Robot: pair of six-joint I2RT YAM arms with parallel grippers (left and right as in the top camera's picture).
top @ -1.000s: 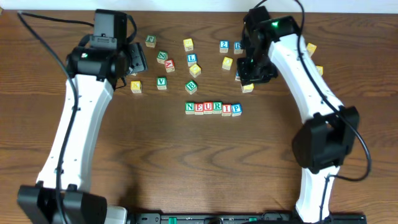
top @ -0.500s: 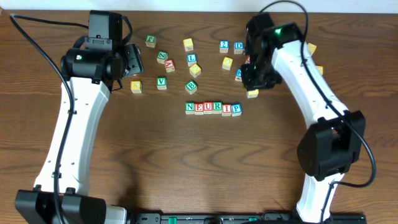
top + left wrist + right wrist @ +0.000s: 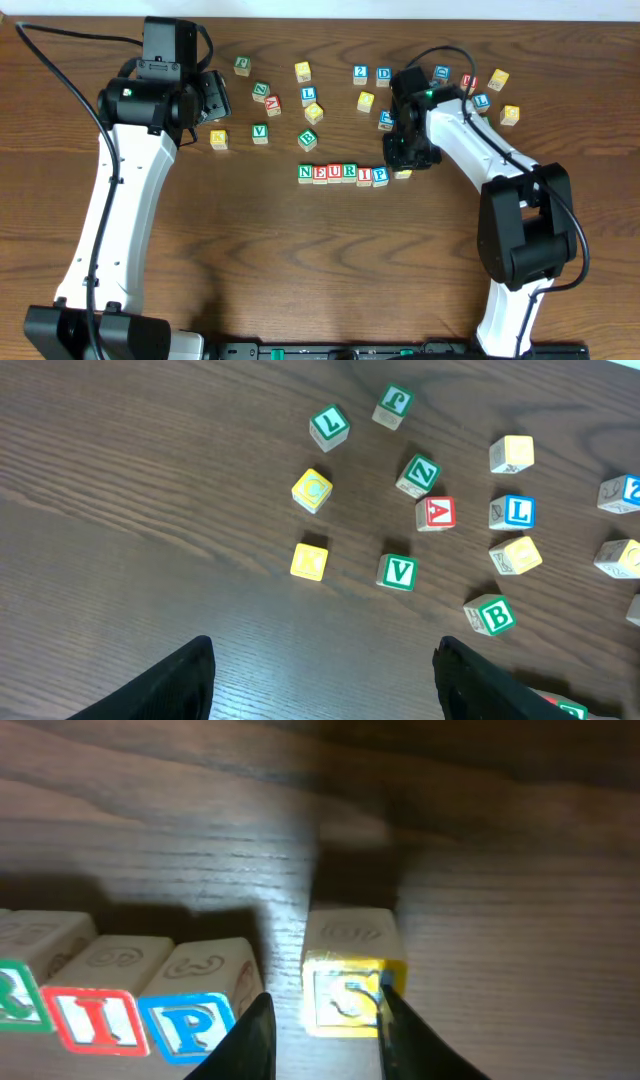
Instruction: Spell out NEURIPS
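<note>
On the brown wooden table [image 3: 300,260] six small wooden letter cubes sit in a row, side by side & touching: green N cube [image 3: 305,172], red E cube [image 3: 319,173], U cube [image 3: 334,172], green R cube [image 3: 349,173], red I cube [image 3: 364,175], blue P cube [image 3: 380,176]. The small yellow-topped wooden cube [image 3: 350,990] is down on the table just beside the blue P cube, at the right arm's end of the row, w/ a thin gap btw them, so not touching. Its mark looks curly like an S, but a finger hides part of it. The right gripper [image 3: 320,1010] is low at this cube w/ one black finger on each side. One finger [image 3: 410,1045] covers the cube's edge. On the other side a bit of table shows btw finger & cube, so it is not pinching the cube. From above, the right arm hides most of the yellow cube. The left gripper [image 3: 325,680] hangs well apart from the row, above loose cubes, its fingers spread wide w/ nothing btw them. Below it lie a green V cube [image 3: 397,572], red A cube [image 3: 436,512], blue L cube [image 3: 516,512], green B cube [image 3: 492,616] & some yellow ones
</note>
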